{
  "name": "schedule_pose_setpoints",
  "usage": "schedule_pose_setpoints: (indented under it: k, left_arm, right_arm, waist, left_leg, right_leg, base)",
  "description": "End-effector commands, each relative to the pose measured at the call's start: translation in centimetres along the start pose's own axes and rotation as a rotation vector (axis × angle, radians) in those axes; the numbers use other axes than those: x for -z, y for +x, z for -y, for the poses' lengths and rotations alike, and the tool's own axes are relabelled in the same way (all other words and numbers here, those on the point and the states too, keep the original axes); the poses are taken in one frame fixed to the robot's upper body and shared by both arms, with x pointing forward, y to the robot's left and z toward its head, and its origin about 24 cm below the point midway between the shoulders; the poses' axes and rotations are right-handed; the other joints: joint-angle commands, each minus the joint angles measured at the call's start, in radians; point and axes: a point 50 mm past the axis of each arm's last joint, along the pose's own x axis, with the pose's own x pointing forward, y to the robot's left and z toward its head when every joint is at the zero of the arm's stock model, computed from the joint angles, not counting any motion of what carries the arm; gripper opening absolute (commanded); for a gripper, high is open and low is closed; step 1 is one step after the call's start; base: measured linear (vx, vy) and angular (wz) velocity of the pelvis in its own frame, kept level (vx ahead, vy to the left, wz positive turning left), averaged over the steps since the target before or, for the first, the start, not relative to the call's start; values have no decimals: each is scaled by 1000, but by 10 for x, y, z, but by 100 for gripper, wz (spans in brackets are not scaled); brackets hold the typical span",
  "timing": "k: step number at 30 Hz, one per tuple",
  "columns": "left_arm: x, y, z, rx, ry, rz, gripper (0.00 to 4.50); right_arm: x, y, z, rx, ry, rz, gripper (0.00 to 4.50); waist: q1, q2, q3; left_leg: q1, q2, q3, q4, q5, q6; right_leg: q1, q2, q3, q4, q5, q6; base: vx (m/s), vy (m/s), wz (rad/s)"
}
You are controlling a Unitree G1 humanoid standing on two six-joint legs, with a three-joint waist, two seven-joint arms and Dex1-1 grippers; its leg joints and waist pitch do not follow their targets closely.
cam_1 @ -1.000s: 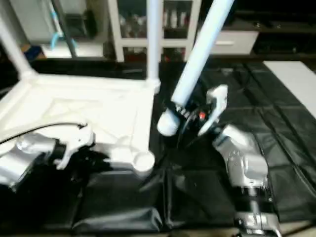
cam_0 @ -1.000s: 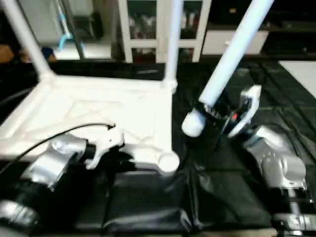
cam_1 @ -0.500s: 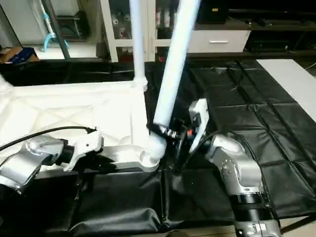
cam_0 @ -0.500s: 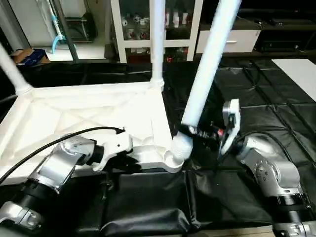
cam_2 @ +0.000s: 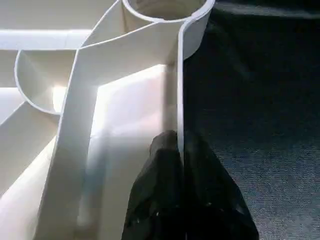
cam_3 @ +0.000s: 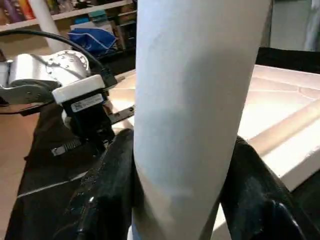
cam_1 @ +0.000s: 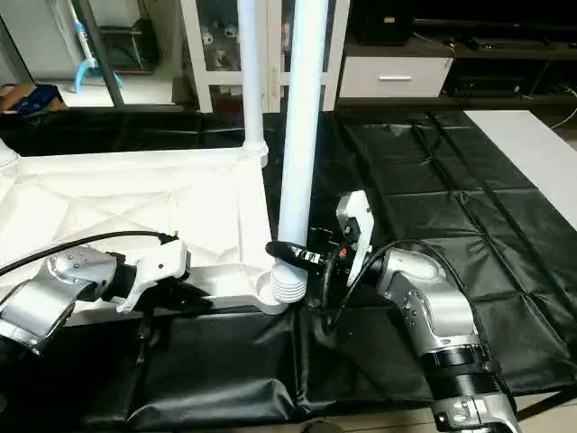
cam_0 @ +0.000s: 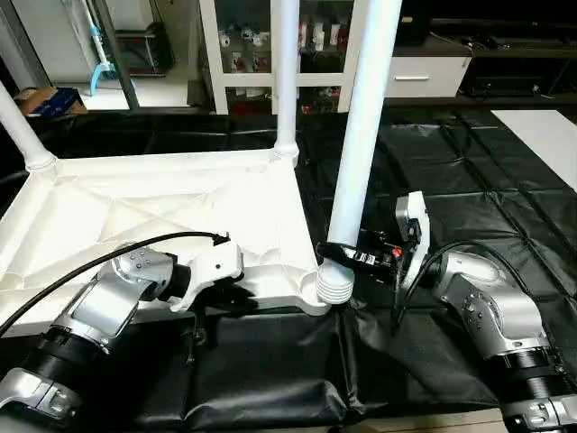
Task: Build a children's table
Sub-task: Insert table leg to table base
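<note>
Jaws of the right gripper (cam_0: 347, 258) clasp the long white tapered plastic leg (cam_0: 361, 135) low on its shaft, just above its ribbed threaded end (cam_0: 334, 287), one black finger on either side as the right wrist view shows. That end is held just above and beside the round corner socket (cam_1: 270, 290) nearest the robot, which is still empty. The leg stands nearly upright, leaning slightly at the top.

Jaws of the left gripper (cam_2: 181, 165) are pinched shut on the thin near rim of the white square plastic table top (cam_0: 180, 207), which lies underside up, its X ribs showing, on the black sheeting (cam_0: 469, 180) that covers the surface below. Two other white legs (cam_0: 285, 72) already stand in the far corner sockets.

The step in hand appears to be seating and screwing this third leg. To do it well, the leg should probably be brought truly vertical over the socket before any turning, since a tilted start risks cross-threading the plastic. The left grip should hold the top firmly so it does not spin or slide. Light downward pressure while turning, with a regrip low on the shaft between turns, seems sensible.
</note>
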Motion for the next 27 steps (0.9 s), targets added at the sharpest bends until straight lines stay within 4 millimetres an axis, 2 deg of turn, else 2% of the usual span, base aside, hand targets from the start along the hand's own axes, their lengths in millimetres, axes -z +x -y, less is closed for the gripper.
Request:
schedule_pose_setpoints:
  k: [1,2,4,5,7,9,12,13,15,18,27]
  left_arm:
    - [3,7,6,49,8,-20,0]
    - [2,8,5,50,11,-19,0]
    - [1,8,5,50,11,-17,0]
    - [-1,8,4,54,16,-12,0]
    - [-1,8,4,55,18,-12,0]
    - [-3,9,3,54,26,-11,0]
    - [-3,8,3,54,28,-9,0]
    - [-3,8,3,55,29,-9,0]
    - [-3,8,3,55,28,-6,0]
    - [-4,8,3,55,27,-3,0]
    - [-4,5,2,68,28,4,0]
  right_arm:
    - [-3,4,-1,-32,-3,7,186]
    - [-4,6,-1,-40,7,17,186]
    - [-4,7,-2,-45,11,23,186]
    - [-7,10,-2,-64,23,43,186]
    - [-7,11,-2,-71,24,45,186]
    - [0,15,-1,-80,-14,-9,186]
    - [6,15,2,-61,-47,-37,186]
    - [6,14,3,-56,-47,-37,186]
    - [9,13,3,-59,-55,-57,186]
    - [12,9,4,-59,-41,-71,186]
    - [32,-1,2,-94,-3,-133,186]
  waist:
    - [2,-2,-60]
    - [3,-5,-61]
    - [7,-4,-62]
    - [8,-9,-63]
    - [9,-8,-62]
    - [10,-12,-62]
    - [12,-9,-61]
    - [10,-12,-61]
    - [10,-10,-60]
    - [10,-14,-60]
    - [13,-13,-62]
  left_leg:
    - [28,51,-37,-96,-385,-18]
    - [28,51,-36,-96,-379,-17]
    - [29,51,-35,-96,-368,-16]
    - [27,51,-33,-95,-353,-12]
    - [28,51,-32,-95,-343,-10]
    - [29,52,-31,-94,-337,-11]
    - [30,53,-30,-95,-343,-17]
    - [27,52,-32,-96,-342,-17]
    - [29,52,-32,-96,-353,-19]
    - [29,52,-33,-95,-362,-16]
    - [28,53,-31,-96,-343,-8]
  right_leg:
    - [31,-52,25,-81,-440,-184]
    - [32,-51,26,-80,-422,-189]
    - [33,-52,27,-78,-405,-194]
    - [35,-52,27,-76,-388,-200]
    - [35,-52,27,-75,-385,-203]
    - [34,-52,27,-75,-381,-207]
    - [33,-52,27,-75,-384,-207]
    - [36,-53,27,-73,-385,-205]
    - [35,-53,27,-76,-400,-202]
    - [35,-53,27,-77,-418,-194]
    - [38,-53,27,-74,-374,-210]
  base:
    - [0,0,0]
    - [0,0,0]
    - [0,0,0]
    - [0,0,0]
    - [0,0,0]
    - [0,0,0]
    - [0,0,0]
    - [0,0,0]
    - [0,0,0]
    - [0,0,0]
    - [0,0,0]
